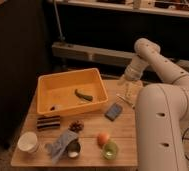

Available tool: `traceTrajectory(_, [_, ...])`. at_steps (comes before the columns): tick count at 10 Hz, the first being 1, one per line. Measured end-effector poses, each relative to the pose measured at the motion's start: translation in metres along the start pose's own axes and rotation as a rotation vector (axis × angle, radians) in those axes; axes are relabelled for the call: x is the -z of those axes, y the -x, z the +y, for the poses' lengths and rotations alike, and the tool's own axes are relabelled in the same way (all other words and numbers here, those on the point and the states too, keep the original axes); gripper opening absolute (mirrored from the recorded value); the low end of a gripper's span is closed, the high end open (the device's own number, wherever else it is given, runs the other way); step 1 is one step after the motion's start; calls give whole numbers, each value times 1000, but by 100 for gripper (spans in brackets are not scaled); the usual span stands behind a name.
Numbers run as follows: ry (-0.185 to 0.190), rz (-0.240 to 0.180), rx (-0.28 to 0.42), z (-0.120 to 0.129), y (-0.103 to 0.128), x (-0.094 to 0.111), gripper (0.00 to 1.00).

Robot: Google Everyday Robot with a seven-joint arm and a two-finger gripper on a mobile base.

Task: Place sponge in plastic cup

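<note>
One tool [129, 95] over the table [90, 119] by its right edge — near the sponge [114, 111], apart — grip indiscernible.

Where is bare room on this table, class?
Bare wood lies between the orange plastic bin, the blue-grey rectangular sponge and the small orange ball. The front edge is crowded: white cup, crumpled cloth, green cup. The gripper hovers beyond the sponge, at the far corner.
</note>
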Motion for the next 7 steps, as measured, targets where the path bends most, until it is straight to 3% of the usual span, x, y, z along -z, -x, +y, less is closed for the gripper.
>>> traceTrajectory(7, [-14, 5, 7, 1, 0, 0, 80])
